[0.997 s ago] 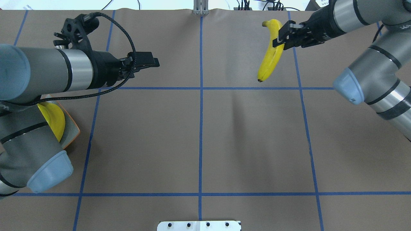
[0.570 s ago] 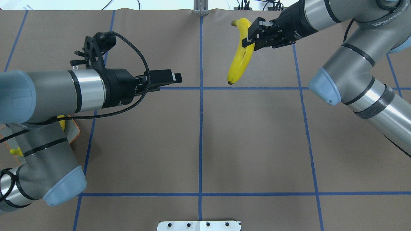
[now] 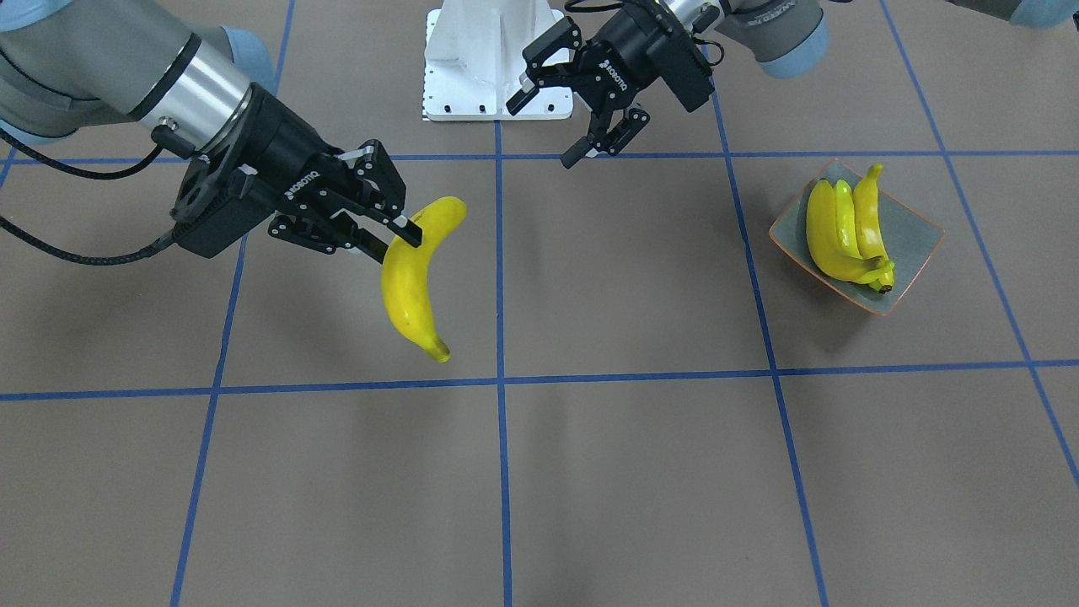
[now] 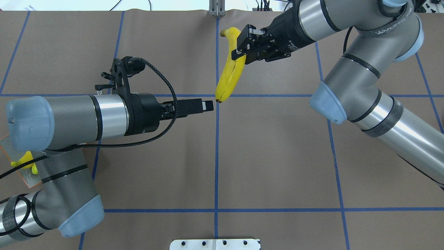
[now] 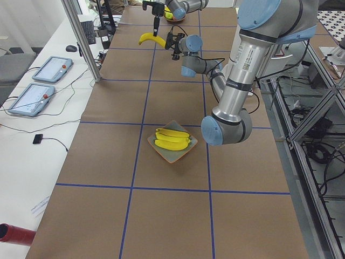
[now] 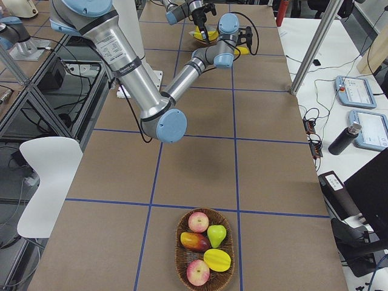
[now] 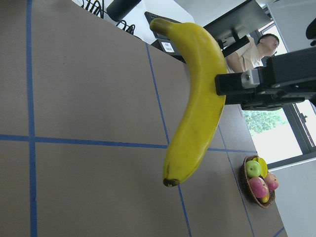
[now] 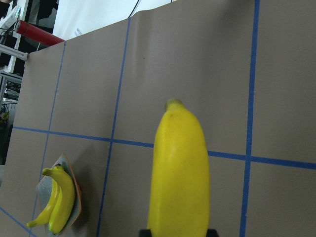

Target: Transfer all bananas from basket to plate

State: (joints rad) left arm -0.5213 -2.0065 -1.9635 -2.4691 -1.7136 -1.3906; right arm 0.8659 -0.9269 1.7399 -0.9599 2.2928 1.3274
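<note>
— Right gripper [image 4: 241,52] and left gripper [image 3: 544,133] both swung toward the middle?
— Yes. My right one pinched the banana [image 4: 229,74] near one end, above the table [image 4: 277,156]; my left one hung nearby, fingers [image 3: 590,147] spread.

Brown paper [image 4: 277,156] crossed by blue tape lines [image 4: 216,156] covered the table before me. A white mounting plate [image 3: 493,59] sat at the edge nearest me. One tablet [image 5: 52,69] and a second tablet [image 5: 30,99] lay on the white side bench [image 5: 21,162]; a white chair [image 6: 48,176] stood behind.
</note>
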